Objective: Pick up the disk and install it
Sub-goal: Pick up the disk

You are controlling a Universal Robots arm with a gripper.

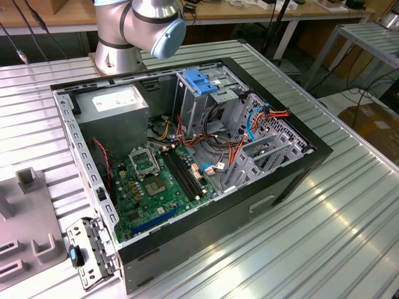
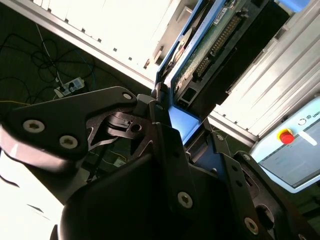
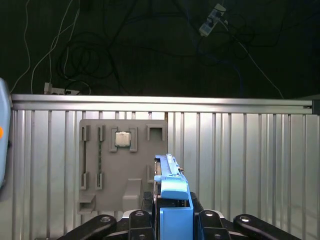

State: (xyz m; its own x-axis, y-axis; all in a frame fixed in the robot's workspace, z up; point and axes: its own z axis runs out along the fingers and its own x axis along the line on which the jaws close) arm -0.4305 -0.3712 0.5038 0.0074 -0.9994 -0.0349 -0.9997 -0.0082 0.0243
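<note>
Presently tool [image 3: 173, 216] clamped on disk [image 3: 169, 172] by 1 blue-railed end, edge-on, held above grey fixture plate [image 3: 107, 170] on ribbed surface [image 3: 250, 165]; end grip probably leaves its length free for the drive cage [image 1: 190, 109].

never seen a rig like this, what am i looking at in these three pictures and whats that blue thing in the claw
The exterior view comes from a camera standing off the machine. It shows a robot arm mounted on a ribbed metal table. On the table lie an open computer case and a grey tray. The two wrist views come from cameras riding on the arm, looking along its gripper, a two-fingered claw. The gripper is shut on the disk, a hard drive in a blue plastic frame. The second wrist view shows its green circuit-board side. Beyond it in the first wrist view, the tray holds a small square chip.
</note>
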